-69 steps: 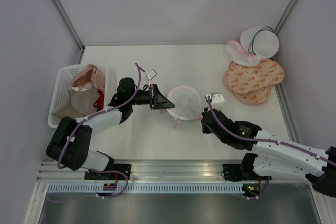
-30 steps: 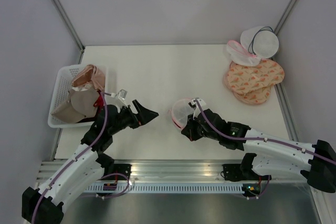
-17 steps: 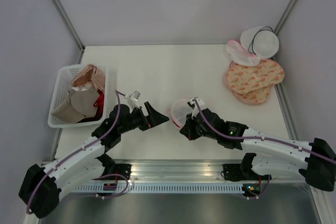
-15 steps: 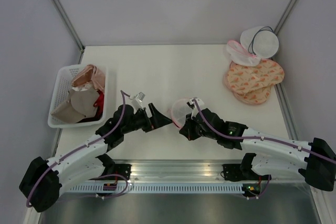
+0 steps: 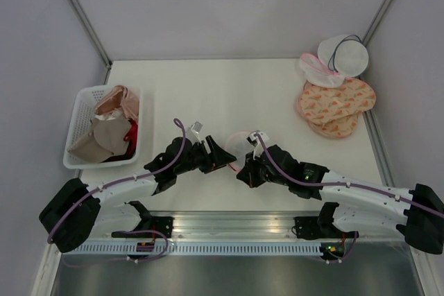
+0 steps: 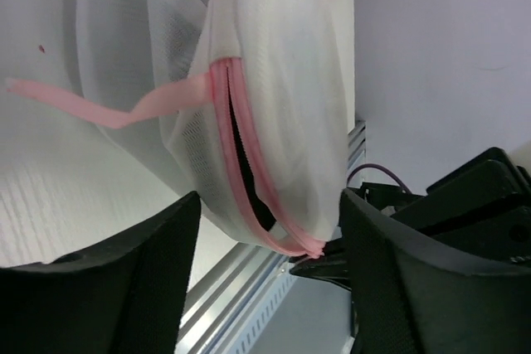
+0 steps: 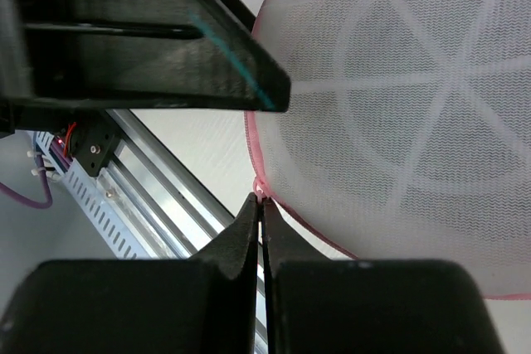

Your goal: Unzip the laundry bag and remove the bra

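White counter (image 5: 208, 88) | laundry bag (image 5: 241, 143) tipped on edge | right end effector (image 7: 261, 203) clamped on pink trim (image 7: 249, 134) | left end effector (image 6: 267, 213) gaped wide at bag's edge | zipper (image 6: 236, 134) partly undone; bra not out.

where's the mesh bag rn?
Top view: bag is at the table's near centre, between the open left pincer and the right pincer, which pinches its edge.
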